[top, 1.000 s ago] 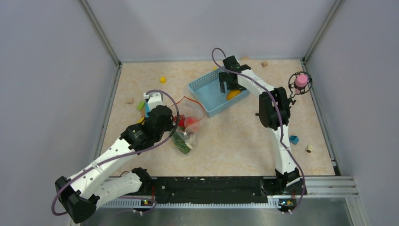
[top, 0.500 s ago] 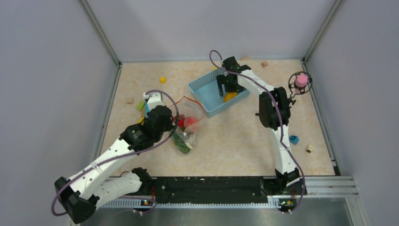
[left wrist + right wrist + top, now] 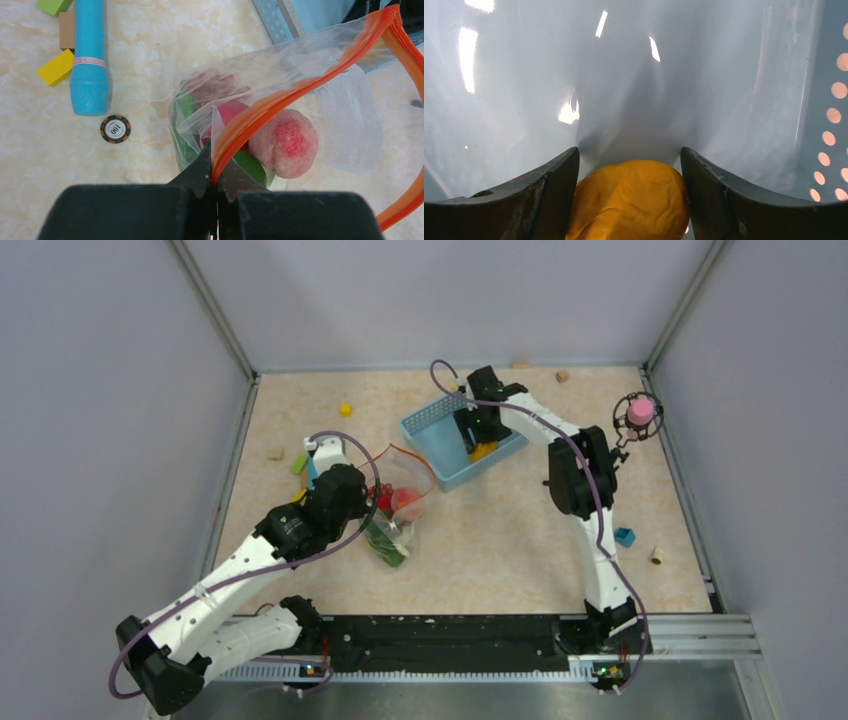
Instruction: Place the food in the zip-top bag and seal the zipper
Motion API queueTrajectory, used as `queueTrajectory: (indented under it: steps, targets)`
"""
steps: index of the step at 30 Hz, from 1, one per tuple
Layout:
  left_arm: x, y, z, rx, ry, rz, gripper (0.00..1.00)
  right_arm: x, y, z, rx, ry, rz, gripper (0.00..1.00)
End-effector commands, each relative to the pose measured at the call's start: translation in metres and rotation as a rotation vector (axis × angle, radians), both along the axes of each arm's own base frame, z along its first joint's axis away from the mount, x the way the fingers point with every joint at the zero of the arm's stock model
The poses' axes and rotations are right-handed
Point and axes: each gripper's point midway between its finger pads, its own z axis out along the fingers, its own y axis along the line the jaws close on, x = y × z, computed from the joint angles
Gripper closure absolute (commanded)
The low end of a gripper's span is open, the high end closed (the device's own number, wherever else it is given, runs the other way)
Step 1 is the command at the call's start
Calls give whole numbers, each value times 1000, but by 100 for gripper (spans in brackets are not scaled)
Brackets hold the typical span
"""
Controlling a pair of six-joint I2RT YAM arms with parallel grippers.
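Top view: zip-top bag [image 3: 402, 508] lies on the table [image 3: 500, 530] at about 8 o'clock from table centre; light-blue basket [image 3: 428, 426] sits at 1 o'clock from the bag, close to it but apart.

Left gripper [image 3: 215, 166]: jaws pinched nearly together on the zipper [image 3: 300, 80], clamping the orange-red strip right at the fingertips; from the pinch the strip runs up toward 2 o'clock in the wrist view and loops back down the right edge, so the bag mouth gapes.

In the bag: pink peach [image 3: 283, 144] at 2 o'clock from the fingertips, just past the strip; red tomato [image 3: 231, 112] at 12 o'clock behind the film; a green piece [image 3: 250, 168] just beside the tips at 3 o'clock, can't tell pepper or chili; darker reddish piece [image 3: 212, 85] further up, type unclear through the plastic.

Off the bag, left wrist view: light-blue stick [image 3: 90, 55] at 10 o'clock; round token marked 100 [image 3: 115, 129] at 9 o'clock; yellow block [image 3: 55, 67] touching the stick's left side; tan block [image 3: 66, 30] and green block [image 3: 52, 5] above it.

Right gripper [image 3: 629, 156]: down inside the basket; fingers [image 3: 549, 190] set fairly wide with the yellow mango [image 3: 631, 200] filling the gap, still closing on it; not yet gripped; mango sits low on the basket floor, perforated wall at 3 o'clock.
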Motion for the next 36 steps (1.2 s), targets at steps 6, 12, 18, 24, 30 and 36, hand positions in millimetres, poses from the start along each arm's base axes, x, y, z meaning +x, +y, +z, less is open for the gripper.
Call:
queueTrajectory:
  steps: [6,12,18,24,30,36]
  targets:
    - [2,4,6,7,-23,15,100,-22,-1,20,-2,2,19,60]
    - [1,2,5,3,-17,6,100,-17,14,53,103,-48,3,75]
    - [0,3,8,-8,-23,7,100,-10,13,104,176,-181,-81,78]
    - [-2,2,11,-30,-32,0,100,-34,9,171,285,-348,-102,79]
    - [-3,2,10,-36,-33,1,100,-114,73,232,486,-459,136,79]
    - [-3,-1,10,-45,-34,-9,100,-202,142,284,630,-627,378,79]
